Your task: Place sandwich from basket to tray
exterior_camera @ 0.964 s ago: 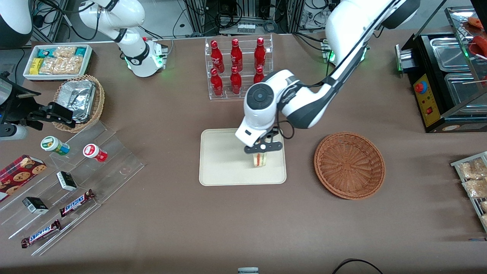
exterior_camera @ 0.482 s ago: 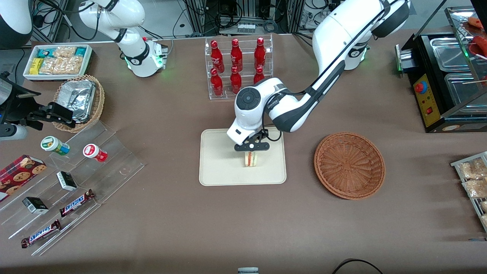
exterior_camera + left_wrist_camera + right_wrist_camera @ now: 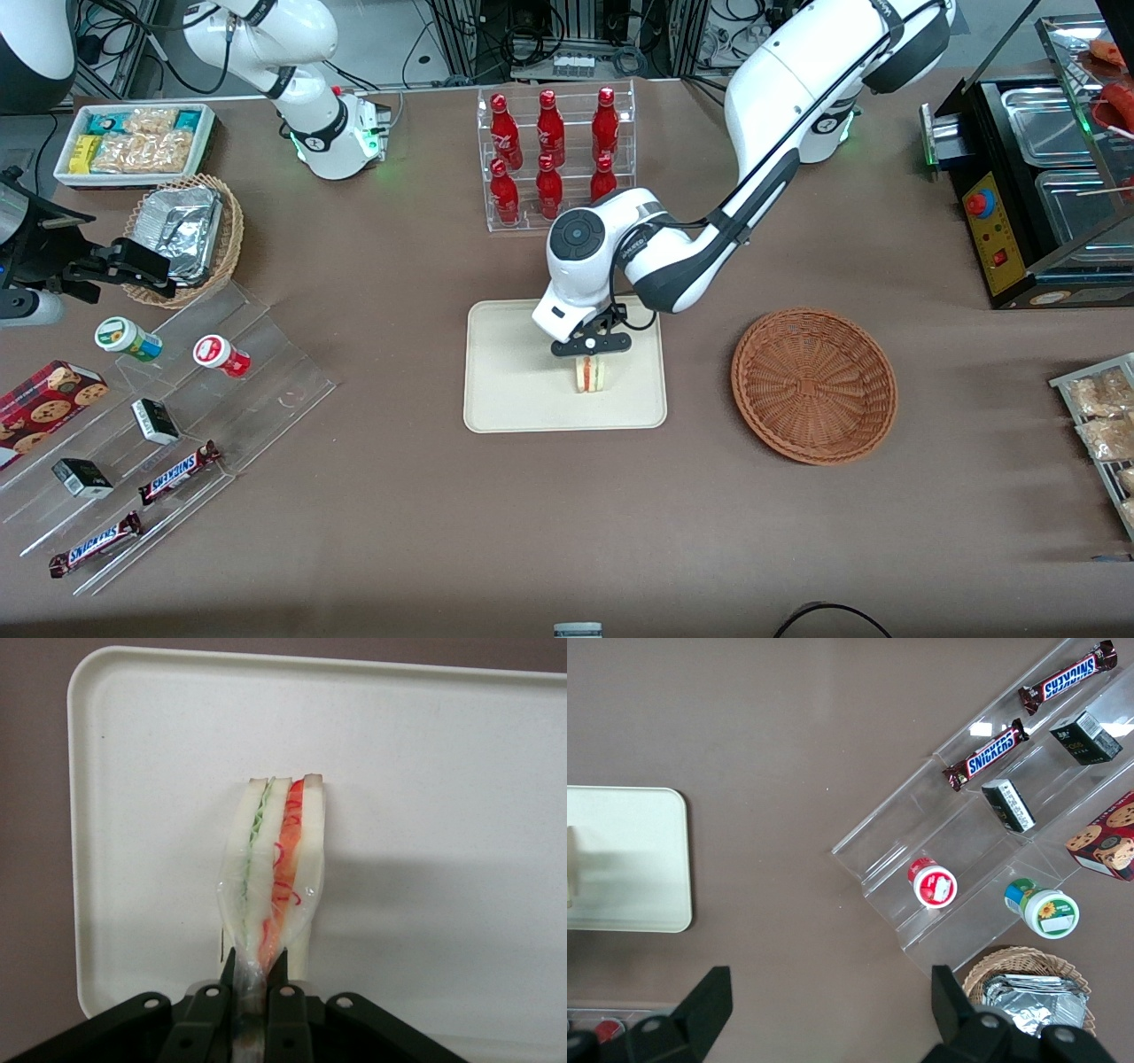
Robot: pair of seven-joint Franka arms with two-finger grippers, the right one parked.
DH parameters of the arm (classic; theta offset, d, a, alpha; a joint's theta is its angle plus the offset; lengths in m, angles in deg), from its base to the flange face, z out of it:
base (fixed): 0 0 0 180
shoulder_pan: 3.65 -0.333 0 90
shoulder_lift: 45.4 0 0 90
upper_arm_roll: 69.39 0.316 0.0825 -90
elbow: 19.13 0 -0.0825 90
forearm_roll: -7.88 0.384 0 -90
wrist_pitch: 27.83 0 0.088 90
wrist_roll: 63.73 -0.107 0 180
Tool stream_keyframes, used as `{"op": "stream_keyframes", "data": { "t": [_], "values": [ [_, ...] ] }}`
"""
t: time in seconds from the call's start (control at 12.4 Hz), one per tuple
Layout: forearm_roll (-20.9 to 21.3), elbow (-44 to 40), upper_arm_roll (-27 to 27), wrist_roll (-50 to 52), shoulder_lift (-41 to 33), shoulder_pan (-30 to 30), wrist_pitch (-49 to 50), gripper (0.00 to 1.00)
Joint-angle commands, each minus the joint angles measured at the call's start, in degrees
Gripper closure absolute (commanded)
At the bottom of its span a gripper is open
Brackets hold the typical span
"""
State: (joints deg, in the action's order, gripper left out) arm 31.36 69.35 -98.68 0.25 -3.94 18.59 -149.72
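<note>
Left arm bent low over tray, wrist pointing down. Tool above tray, fingers pinching wrapper of one sandwich, which stands on edge on tray. One basket beside tray on table, holding nothing. Six red bottles in rack.

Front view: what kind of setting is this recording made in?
Likely a lab mock-up of a snack counter: red bottles in a clear rack, Snickers bars on acrylic steps, cabling and frames at the table's edge. The hand holds the sandwich over the tray; the basket is empty.
</note>
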Motion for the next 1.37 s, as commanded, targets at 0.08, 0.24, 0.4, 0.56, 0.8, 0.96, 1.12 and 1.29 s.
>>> {"op": "stream_keyframes", "data": {
  "t": [0.08, 0.24, 0.4, 0.56, 0.8, 0.96, 1.12, 1.29],
  "values": [
    [1.39, 0.03, 0.12, 1.77, 0.37, 0.26, -1.59, 1.0],
    [1.39, -0.15, 0.12, 1.77, 0.72, 0.26, -1.68, 0.61],
    [1.3, -0.32, 0.12, 1.33, 0.81, 0.08, -1.59, 0.01],
    [1.13, -0.59, 0.03, 1.07, 0.2, -0.44, -1.24, 0.01],
    [0.34, -1.72, -0.06, 1.67, -5.32, -2.29, 5.58, 0.01],
    [-0.01, -1.82, -0.14, 0.89, -10.42, -5.25, 12.17, 0.01],
    [-2.81, -1.73, -0.32, -0.25, -15.16, -8.52, 15.27, 0.01],
    [-4.23, -1.73, -0.32, -2.18, -18.25, -11.42, 18.08, 0.01]
  ]
}}
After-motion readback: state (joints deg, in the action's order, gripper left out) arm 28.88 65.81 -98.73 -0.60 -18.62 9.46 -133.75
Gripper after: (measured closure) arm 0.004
